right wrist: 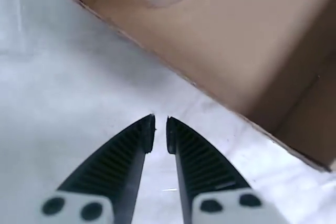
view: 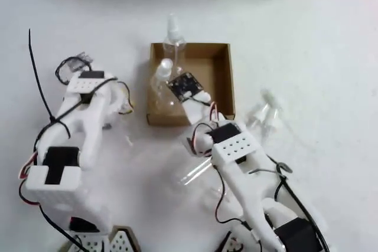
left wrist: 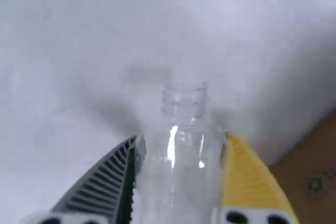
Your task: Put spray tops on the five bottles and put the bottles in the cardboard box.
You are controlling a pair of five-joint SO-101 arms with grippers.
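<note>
1. Seen from its own wrist, the left gripper (left wrist: 181,141) pinches a clear bottle (left wrist: 184,153) whose threaded neck is uncapped.
2. The bottle's long axis runs along the fingers. Its neck points out past the tips, over the table (view: 307,39) left of the cardboard box (view: 207,69).
3. The right gripper (right wrist: 160,127) is empty, its tips nearly pressed together, just beside the box.
4. From the high view, two more bottles (view: 164,75) sit at the box's left side, and loose spray tops (view: 263,113) lie to its right.

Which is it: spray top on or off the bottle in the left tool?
Off. The clear bottle clamped in the left tool shows a bare threaded neck, mouth open.
</note>
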